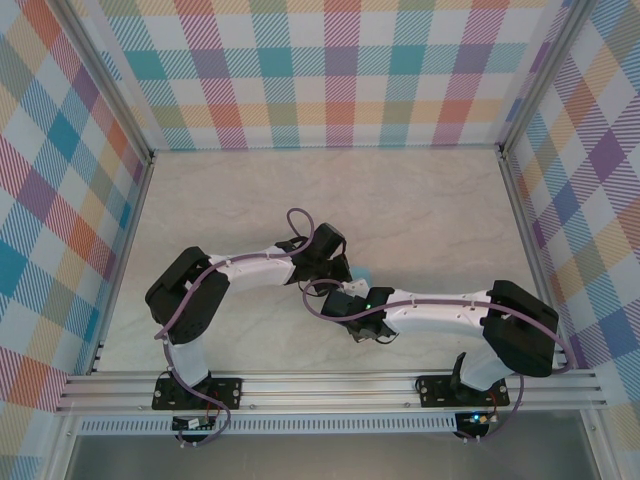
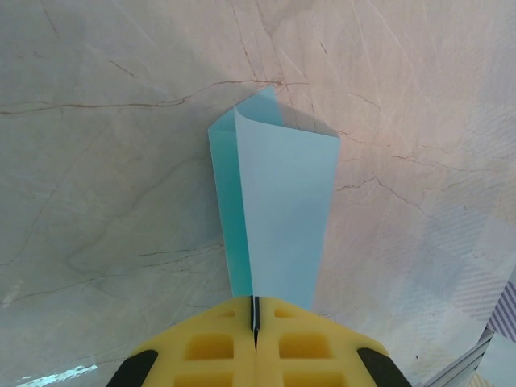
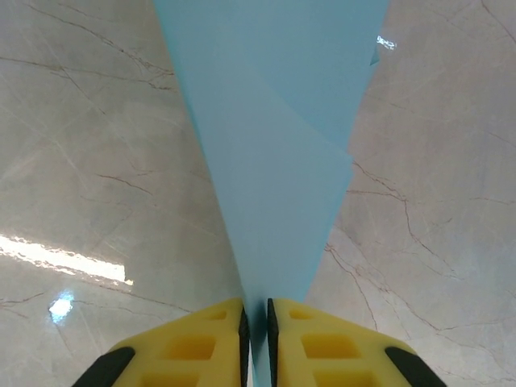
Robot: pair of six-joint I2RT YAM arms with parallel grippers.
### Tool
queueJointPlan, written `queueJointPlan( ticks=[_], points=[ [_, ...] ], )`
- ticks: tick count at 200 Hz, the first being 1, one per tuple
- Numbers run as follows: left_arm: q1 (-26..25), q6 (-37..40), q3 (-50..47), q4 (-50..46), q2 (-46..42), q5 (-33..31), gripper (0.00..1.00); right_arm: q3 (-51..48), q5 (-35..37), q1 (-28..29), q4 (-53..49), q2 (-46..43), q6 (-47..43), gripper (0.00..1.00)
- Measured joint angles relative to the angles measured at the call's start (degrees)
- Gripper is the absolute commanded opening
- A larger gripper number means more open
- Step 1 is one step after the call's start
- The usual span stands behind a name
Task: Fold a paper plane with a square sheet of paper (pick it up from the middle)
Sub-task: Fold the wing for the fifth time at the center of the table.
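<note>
The paper plane [image 2: 278,210] is light blue paper folded into a slim tapering shape, held above the marble table between both arms. In the left wrist view it fans out from my left gripper [image 2: 255,302], whose yellow fingers [image 2: 210,347] are shut on its narrow end. My right gripper [image 3: 256,310] is closing on the paper plane [image 3: 270,161] at a narrow end too, a thin strip of blue filling the slit between its pads. From above, the left gripper [image 1: 340,275] and right gripper [image 1: 352,293] meet at the table's middle, where a sliver of the paper plane [image 1: 363,272] shows between them.
The marble table [image 1: 420,200] is enclosed by plaid walls [image 1: 330,70] at the back and on both sides. A metal rail [image 1: 330,385] with the arm bases runs along the near edge. Cables loop over both forearms.
</note>
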Motion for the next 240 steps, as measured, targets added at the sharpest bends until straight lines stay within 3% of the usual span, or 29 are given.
queueJointPlan(
  ticks=[55,113,157,240],
  points=[
    [0.0,0.2,0.2,-1.2,0.0,-0.1,0.0,-0.3,-1.8,0.0,1.6,0.4,0.3,0.05],
    [0.0,0.4,0.2,-1.8,0.0,0.0,0.02,-3.8,-5.9,-0.3,9.9,0.4,0.2,0.04],
    [0.0,0.6,0.2,-2.6,0.0,-0.1,0.0,-4.4,-7.4,-0.7,10.3,0.0,0.5,0.2],
    [0.0,0.8,0.4,-2.6,0.0,0.0,0.0,-1.1,-7.3,0.4,1.5,0.3,3.0,0.19]
  ],
)
